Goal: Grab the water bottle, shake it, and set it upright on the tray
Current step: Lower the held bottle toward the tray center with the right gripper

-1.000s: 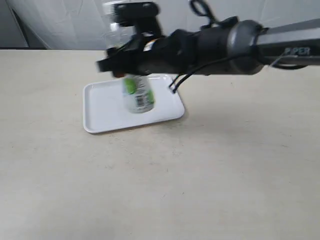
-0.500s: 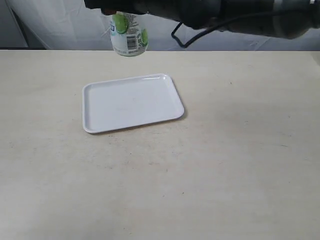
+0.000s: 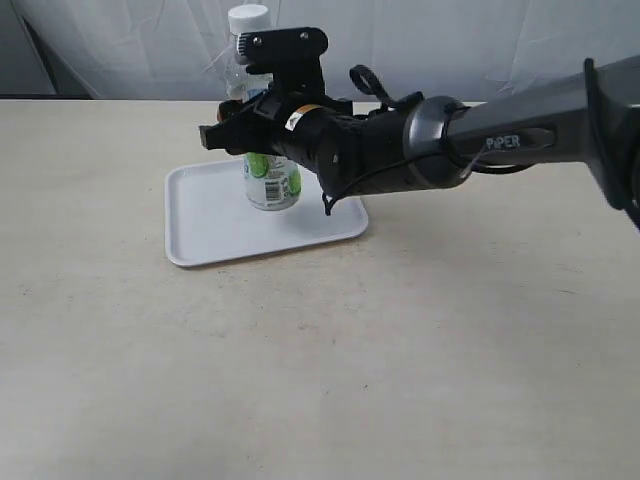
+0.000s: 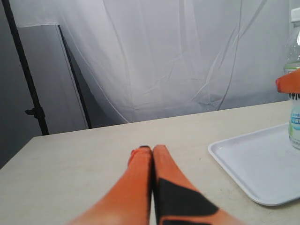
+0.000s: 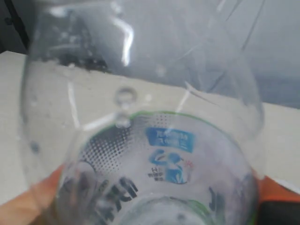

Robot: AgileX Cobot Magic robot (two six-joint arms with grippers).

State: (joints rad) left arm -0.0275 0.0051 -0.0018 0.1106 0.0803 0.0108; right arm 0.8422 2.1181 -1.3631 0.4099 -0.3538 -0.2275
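The water bottle [image 3: 272, 186] is upright with its white cap [image 3: 248, 18] on top and its base at the white tray [image 3: 205, 225]. Whether the base touches the tray I cannot tell. My right gripper [image 3: 255, 135] reaches in from the right and is shut on the bottle's middle. In the right wrist view the clear bottle [image 5: 159, 150] fills the picture, with orange fingers [image 5: 40, 199] at its sides. My left gripper [image 4: 152, 150] is shut on nothing, high over the table beside the tray [image 4: 253, 164]. It sees the bottle [image 4: 295, 122] at the picture's edge.
A beige table [image 3: 400, 350] carries the tray. White drapes [image 3: 450, 40] hang behind the table, and a dark stand [image 4: 33, 93] is beside them. The right arm [image 3: 500, 140] stretches across above the table's right half.
The right gripper swung the bottle from over the tray up towards the top of the view, then brought it back down upright onto the tray's area.
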